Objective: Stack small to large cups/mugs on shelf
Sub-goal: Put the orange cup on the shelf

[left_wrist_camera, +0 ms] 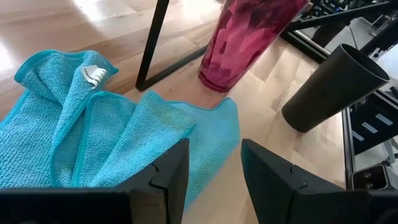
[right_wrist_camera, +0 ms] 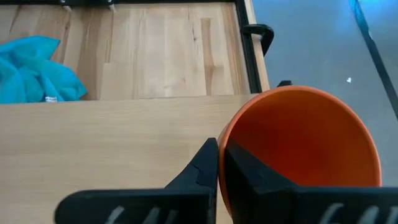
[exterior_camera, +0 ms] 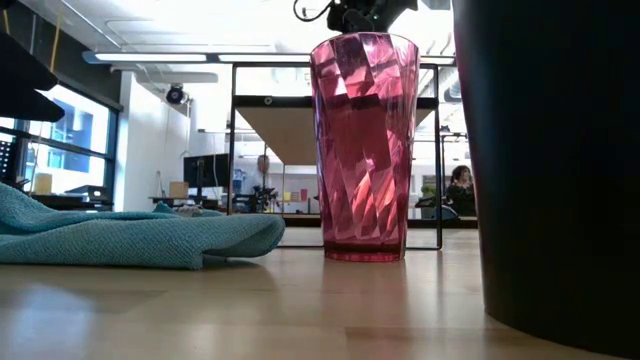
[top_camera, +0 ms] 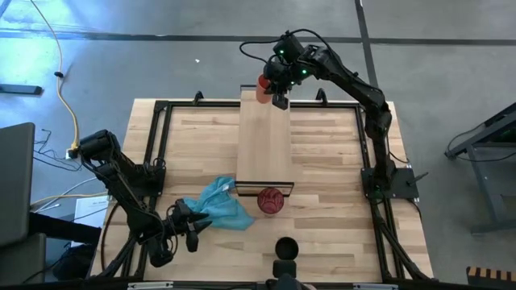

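Right claw (top_camera: pixel 275 90) grips the small orange-red cup (right_wrist_camera: pixel 303 146) by its rim — one finger inside, one outside — at the shelf's (top_camera: pixel 264 137) twelve-o'clock end; we see little of the cup from above. Running twelve to six, the shelf's long axis ends near the upright pinkish-red cup (top_camera: pixel 271 200). At six, the black cup (top_camera: pixel 285 247) stands, cropped in the low view. Left claw (top_camera: pixel 190 228) waits with fingers apart, near seven by the blue cloth (top_camera: pixel 219 205) on the counter (top_camera: pixel 339 217).
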